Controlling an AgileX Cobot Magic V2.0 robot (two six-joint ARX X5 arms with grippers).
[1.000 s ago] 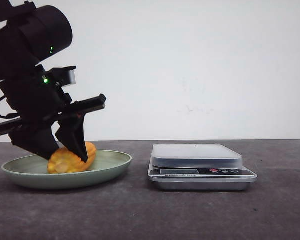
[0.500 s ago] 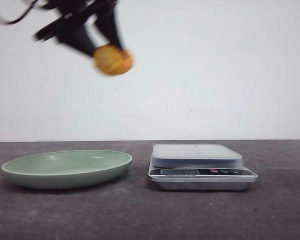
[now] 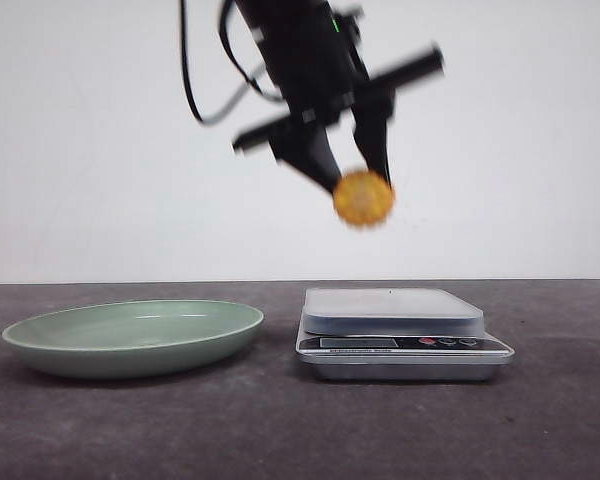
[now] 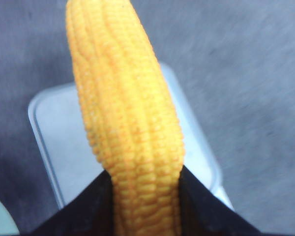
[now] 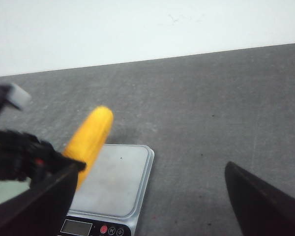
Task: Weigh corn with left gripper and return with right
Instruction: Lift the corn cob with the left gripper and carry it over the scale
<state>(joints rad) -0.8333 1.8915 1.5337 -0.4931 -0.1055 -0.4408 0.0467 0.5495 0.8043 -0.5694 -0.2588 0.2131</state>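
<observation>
At far left, the shallow pale-green plate point(image 3: 132, 335) is now left bare on the dark grey surface point(image 3: 280, 430); the yellow-orange corn cob point(image 3: 363, 198) has been lifted out of it. The black left gripper point(image 3: 358, 168) is clamped on the cob, now carried high above the silver kitchen scale point(image 3: 400, 332), untouched below. Lowering onto the platform is judged next. The right gripper point(image 5: 147, 196) is held wide apart, empty.
</observation>
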